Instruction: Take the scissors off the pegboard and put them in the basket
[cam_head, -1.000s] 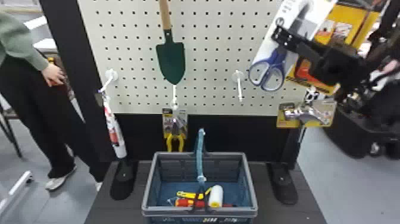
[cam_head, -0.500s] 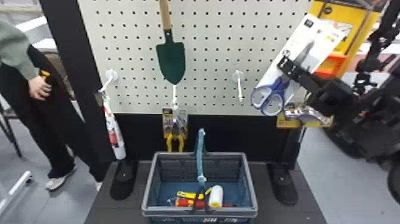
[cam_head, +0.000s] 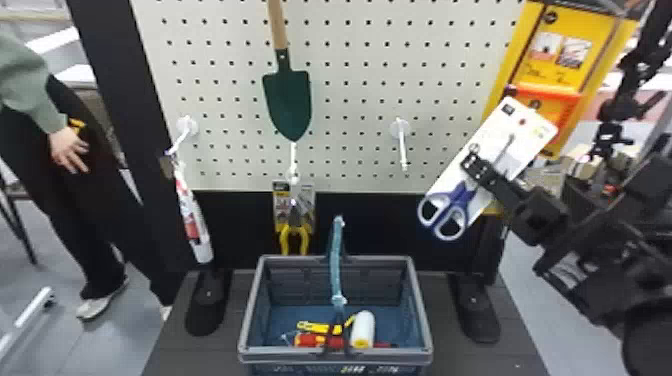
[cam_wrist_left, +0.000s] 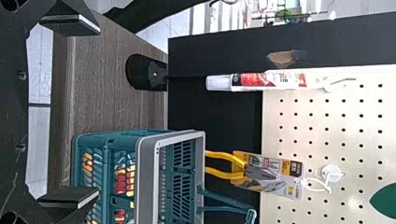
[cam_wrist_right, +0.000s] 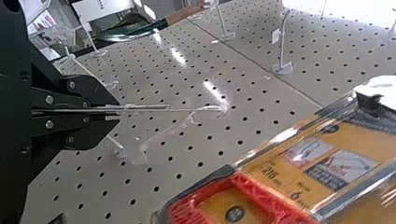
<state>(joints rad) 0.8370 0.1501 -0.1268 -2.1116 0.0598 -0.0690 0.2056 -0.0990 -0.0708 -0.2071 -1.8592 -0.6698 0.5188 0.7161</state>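
Scissors (cam_head: 462, 196): carded, tilted, up and right of the basket (cam_head: 300, 354)
Right gripper (cam_head: 472, 164): jaws clamped on that card
Left gripper (cam_wrist_left: 91, 112): jaws well apart

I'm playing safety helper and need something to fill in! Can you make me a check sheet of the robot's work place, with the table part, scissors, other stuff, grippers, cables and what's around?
Surface: dark base under the basket.
Job's things: scissors on their card, tilted, handles lower, not in the basket yet.
Clutter: white roll and red and yellow items in the basket; trowel, pliers and tube hanging.
Grippers: right closed on the scissors' card; left open.
Cables: nothing seen.
Surroundings: pegboard behind; grey floor beside the base.
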